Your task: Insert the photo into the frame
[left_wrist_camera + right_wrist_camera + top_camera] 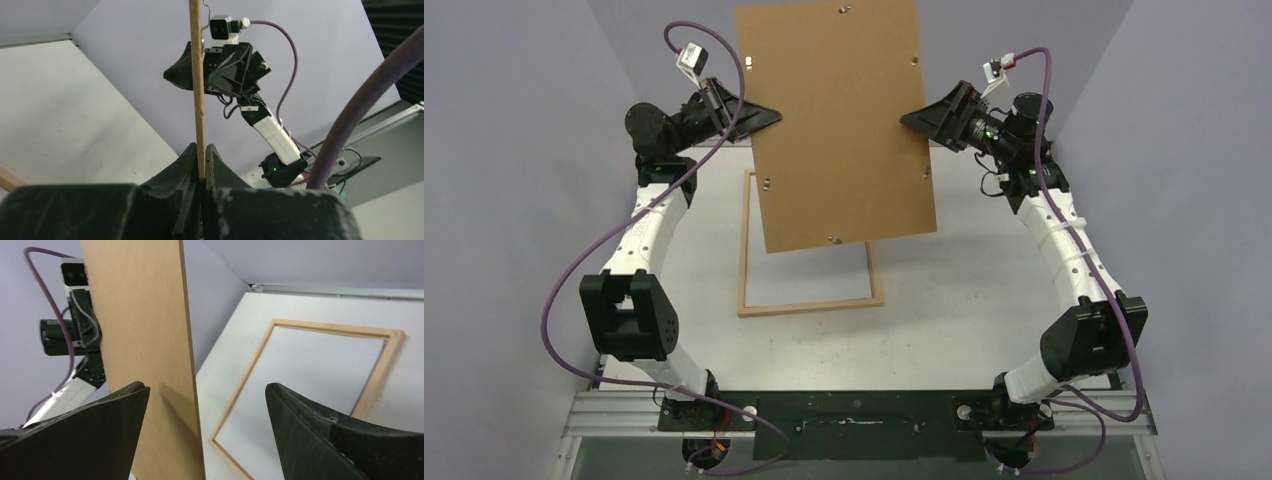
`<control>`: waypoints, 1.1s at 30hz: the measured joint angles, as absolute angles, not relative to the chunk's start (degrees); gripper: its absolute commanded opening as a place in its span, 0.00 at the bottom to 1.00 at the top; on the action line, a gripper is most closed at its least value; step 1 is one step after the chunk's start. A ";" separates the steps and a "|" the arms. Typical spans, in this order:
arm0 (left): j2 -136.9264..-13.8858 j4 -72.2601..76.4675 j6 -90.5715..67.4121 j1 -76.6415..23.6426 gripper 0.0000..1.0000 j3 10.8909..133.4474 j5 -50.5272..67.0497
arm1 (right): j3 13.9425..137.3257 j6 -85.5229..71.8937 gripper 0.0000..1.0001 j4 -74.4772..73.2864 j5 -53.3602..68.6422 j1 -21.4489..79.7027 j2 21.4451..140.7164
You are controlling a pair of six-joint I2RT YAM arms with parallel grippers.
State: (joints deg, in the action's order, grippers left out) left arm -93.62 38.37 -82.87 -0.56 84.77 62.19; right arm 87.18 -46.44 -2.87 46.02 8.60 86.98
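Observation:
The light-wood frame lies flat on the white table, its far part hidden under a raised brown backing board. My left gripper is shut on the board's left edge and holds it up in the air. It shows edge-on in the left wrist view, clamped between the jaws of the left gripper. My right gripper is open at the board's right edge. In the right wrist view the right gripper has wide jaws straddling the board's edge, with the frame below. The photo is in the frame.
Grey walls close in the table on the left, right and back. The arm bases sit on a black rail at the near edge. Purple cables loop beside both arms.

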 measured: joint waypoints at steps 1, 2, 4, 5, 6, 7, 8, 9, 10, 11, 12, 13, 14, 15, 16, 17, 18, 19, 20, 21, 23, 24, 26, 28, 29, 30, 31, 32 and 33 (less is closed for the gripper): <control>-94.02 40.71 -84.58 -0.56 0.00 85.25 63.35 | 87.18 -47.44 0.83 -1.17 46.98 8.60 87.05; -94.43 42.85 -86.13 -0.51 0.00 85.65 64.38 | 87.15 -48.73 0.81 0.86 47.99 8.60 87.15; -95.13 45.98 -88.53 -0.14 0.00 86.46 66.39 | 87.05 -52.23 0.74 6.44 50.06 8.60 87.42; -95.33 47.05 -89.30 0.12 0.00 86.63 66.89 | 86.85 -53.80 0.70 9.06 50.72 8.60 87.53; -95.50 47.99 -90.02 0.47 0.00 86.76 67.48 | 86.32 -55.79 0.68 12.56 51.53 8.60 87.55; -95.66 48.62 -90.61 0.84 0.00 86.94 67.94 | 85.69 -57.45 0.65 15.33 52.16 8.60 87.55; -95.72 49.15 -91.07 1.21 0.00 86.96 68.16 | 85.14 -58.83 0.64 17.61 52.62 8.60 87.55; -95.72 49.50 -91.44 1.56 0.00 86.96 68.23 | 84.66 -59.96 0.64 19.31 53.01 8.62 87.55; -95.72 49.76 -91.77 1.83 0.00 86.96 68.14 | 84.18 -60.97 0.66 20.56 53.28 8.67 87.55; -95.72 50.00 -92.03 2.04 0.00 86.96 67.96 | 83.77 -61.91 0.70 21.58 53.45 8.71 87.55; -95.72 50.04 -92.27 2.17 0.00 86.96 67.57 | 83.24 -62.59 0.75 22.55 53.49 8.80 87.55; -95.72 50.00 -92.36 2.35 0.00 86.96 67.16 | 82.59 -63.26 0.79 23.59 53.49 9.10 87.53; -95.72 49.93 -92.36 2.37 0.00 86.96 66.76 | 81.89 -63.70 0.82 24.25 53.39 9.19 87.53; -95.72 49.87 -92.36 2.42 0.00 86.96 66.19 | 80.97 -63.99 0.84 24.60 53.15 9.37 87.42; -95.72 49.82 -92.38 2.42 0.00 86.96 65.56 | 79.68 -63.99 0.84 24.60 52.64 9.56 87.26; -95.72 49.87 -92.42 2.42 0.00 86.96 65.06 | 78.81 -63.99 0.84 24.49 52.25 9.85 87.18; -95.72 49.98 -92.62 2.44 0.00 86.96 64.40 | 77.60 -63.90 0.83 24.25 51.55 10.22 86.96; -95.72 50.06 -92.90 2.44 0.00 86.96 63.90 | 76.75 -63.90 0.80 23.88 51.03 10.66 86.89; -95.72 50.24 -93.19 2.44 0.00 86.96 63.57 | 76.27 -63.90 0.77 23.66 50.68 11.09 86.89; -95.72 50.50 -93.67 2.46 0.00 86.96 63.22 | 75.88 -63.96 0.72 23.55 50.13 11.77 86.89; -95.72 51.07 -94.43 2.48 0.00 86.96 62.76 | 75.79 -64.73 0.60 24.01 49.23 13.43 86.91; -95.72 51.37 -94.76 2.48 0.00 86.96 62.63 | 75.77 -65.47 0.55 25.06 48.88 14.28 86.91; -95.72 51.81 -95.33 2.46 0.00 86.96 62.33 | 75.68 -68.03 0.44 28.80 48.05 15.55 86.96; -95.72 52.14 -95.57 2.48 0.00 86.96 62.06 | 75.31 -71.37 0.33 33.85 47.35 16.40 87.15; -95.72 52.23 -95.59 2.48 0.00 86.96 61.89 | 75.16 -73.23 0.28 36.69 47.03 16.53 87.39; -95.72 52.29 -95.59 2.48 0.00 86.96 61.67 | 75.11 -75.18 0.24 39.44 46.65 16.51 87.79; -95.72 52.42 -95.81 2.48 0.00 86.96 61.34 | 75.07 -77.12 0.20 42.09 46.33 16.49 88.36; -95.72 52.53 -95.85 2.50 0.00 86.96 60.99 | 75.07 -78.50 0.18 43.99 46.13 16.49 88.86; -95.72 52.62 -95.96 2.52 0.00 86.96 60.64 | 74.96 -80.01 0.17 45.76 45.87 16.49 89.45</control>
State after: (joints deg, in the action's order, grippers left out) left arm -95.72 52.62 -95.96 2.52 86.96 60.64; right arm 74.96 -80.01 45.76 45.87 16.49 89.45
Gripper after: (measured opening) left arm 0.035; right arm 0.222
